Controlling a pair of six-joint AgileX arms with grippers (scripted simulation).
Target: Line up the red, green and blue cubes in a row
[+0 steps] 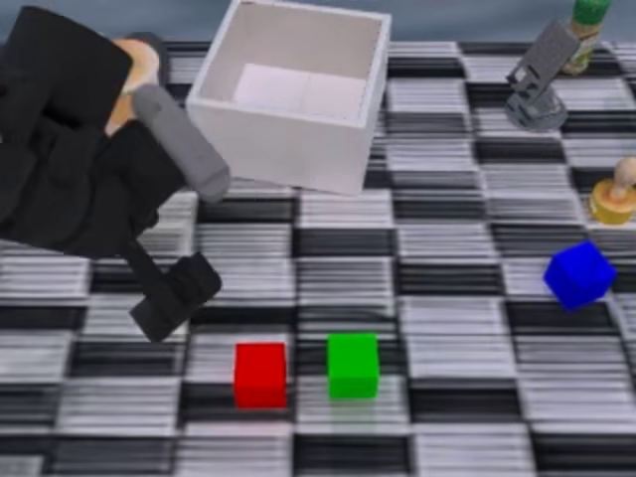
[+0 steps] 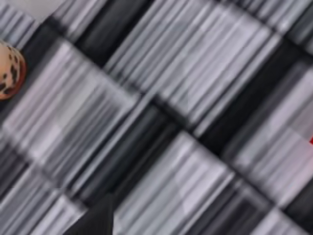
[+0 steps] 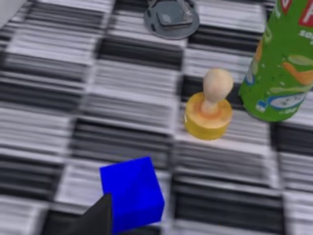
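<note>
The red cube (image 1: 260, 375) and the green cube (image 1: 353, 365) stand side by side near the table's front, a small gap between them. The blue cube (image 1: 579, 274) sits apart at the far right, turned at an angle. My left gripper (image 1: 177, 296) hovers up and left of the red cube, open and holding nothing; its wrist view shows one dark fingertip (image 2: 98, 220) over bare table. My right arm is outside the top view. Its wrist view shows one dark fingertip (image 3: 100, 218) beside the blue cube (image 3: 132, 193), with nothing gripped.
A large white open box (image 1: 298, 149) stands at the back centre. At the back right are a grey device (image 1: 537, 79), a green can (image 1: 586, 30) and a wooden stamp on a yellow base (image 1: 613, 194). An orange spotted object (image 2: 7, 71) lies under my left arm.
</note>
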